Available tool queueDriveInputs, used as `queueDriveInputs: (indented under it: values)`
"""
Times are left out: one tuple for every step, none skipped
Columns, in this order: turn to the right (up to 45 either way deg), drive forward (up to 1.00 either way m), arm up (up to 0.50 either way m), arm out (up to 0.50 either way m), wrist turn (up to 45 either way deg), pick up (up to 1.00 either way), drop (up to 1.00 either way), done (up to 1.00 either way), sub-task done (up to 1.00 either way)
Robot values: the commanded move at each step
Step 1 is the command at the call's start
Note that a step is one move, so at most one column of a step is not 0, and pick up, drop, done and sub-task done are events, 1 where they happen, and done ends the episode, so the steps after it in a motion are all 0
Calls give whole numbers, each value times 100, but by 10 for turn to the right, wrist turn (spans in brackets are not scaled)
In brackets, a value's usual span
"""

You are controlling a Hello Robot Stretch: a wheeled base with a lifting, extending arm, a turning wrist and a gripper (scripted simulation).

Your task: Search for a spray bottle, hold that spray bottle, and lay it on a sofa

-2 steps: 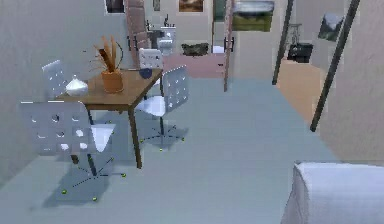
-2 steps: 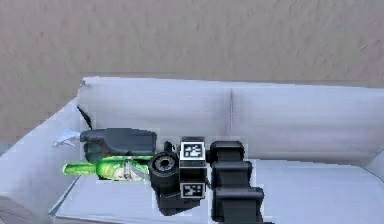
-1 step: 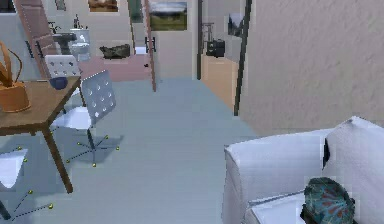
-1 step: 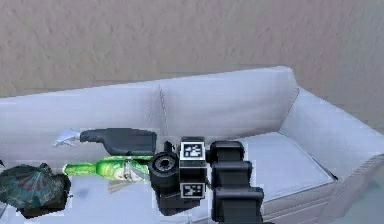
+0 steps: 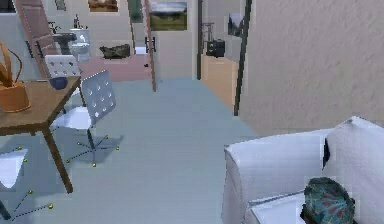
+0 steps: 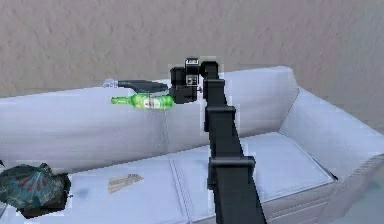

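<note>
In the forward view, a white sofa [image 5: 290,165] takes up the lower right corner, and a dark teal crumpled bundle [image 5: 328,200] lies on its seat. Left of the sofa, across bare blue-grey floor [image 5: 170,150], a wooden tabletop [image 5: 35,105] carries an orange-brown woven thing [image 5: 12,92] at the picture's edge. Three white chairs [image 5: 98,95] stand beside that tabletop. Beyond the sofa, a dark-framed doorway [image 5: 218,50] stands in the far wall, with a framed picture [image 5: 168,15] hung to its left.

In the arm side view, the sofa [image 6: 280,110] runs across the whole picture against a rough beige wall [image 6: 90,40]. The dark arm [image 6: 228,150] rises over the sofa's seat cushions. At its far end the pincer [image 6: 135,90] points toward the sofa's left end.

A green bottle [image 6: 140,100] with a pale label hangs at the pincer's fingers, in front of the upper part of the sofa's backrest. It is above the seat and clear of it, so the pincer holds it. The bottle's long axis lies about level and runs along the backrest. Its narrow neck points toward the sofa's left end and its base toward the pincer's dark body. I cannot tell whether the fingers [image 6: 140,81] are apart or together.

The teal bundle [image 6: 30,188] lies on the seat at the sofa's left end. A small pale flat thing [image 6: 125,181] lies on the cushion near it, below the bottle.
</note>
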Motion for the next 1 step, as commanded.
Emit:
queueDriveInputs:
  values:
    - [0, 0, 0, 0, 210, 0, 0, 0, 0]
